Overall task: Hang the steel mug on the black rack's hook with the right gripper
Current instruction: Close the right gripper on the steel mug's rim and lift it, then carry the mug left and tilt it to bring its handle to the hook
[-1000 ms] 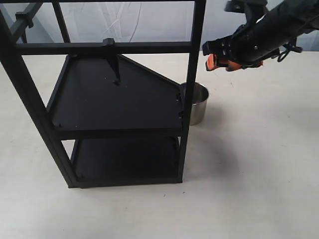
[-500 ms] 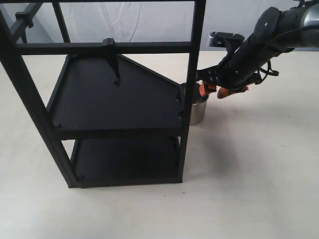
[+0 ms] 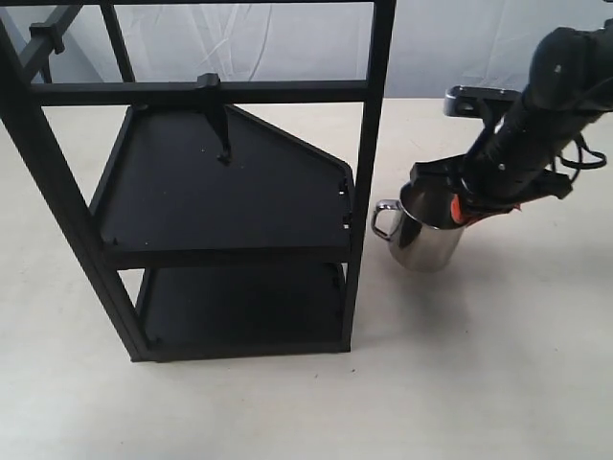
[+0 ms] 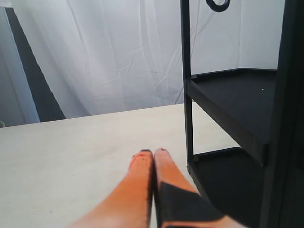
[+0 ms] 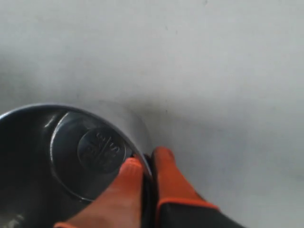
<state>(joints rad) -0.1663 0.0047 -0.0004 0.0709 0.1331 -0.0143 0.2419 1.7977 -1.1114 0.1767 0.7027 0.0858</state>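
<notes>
The shiny steel mug (image 3: 421, 235) hangs tilted just right of the black rack (image 3: 220, 192), its looped handle (image 3: 385, 220) pointing at the rack's front right post. My right gripper (image 3: 458, 208) is shut on the mug's rim, one orange finger inside and one outside. In the right wrist view the mug (image 5: 71, 156) shows its inner bottom, and the right gripper (image 5: 147, 164) pinches its wall. A black hook (image 3: 218, 120) juts down from the rack's upper crossbar. The left gripper (image 4: 153, 154) is shut on nothing, high over the table beside the rack's post (image 4: 187, 95).
The rack has two flat black shelves (image 3: 230, 196), one above the other. The table (image 3: 498, 364) is pale beige. A white curtain (image 4: 118, 57) hangs behind the scene.
My right gripper came down onto the mug, shut on its rim, and carried it right and forward, away from behind the rack's post. The mug now tilts, handle showing.
</notes>
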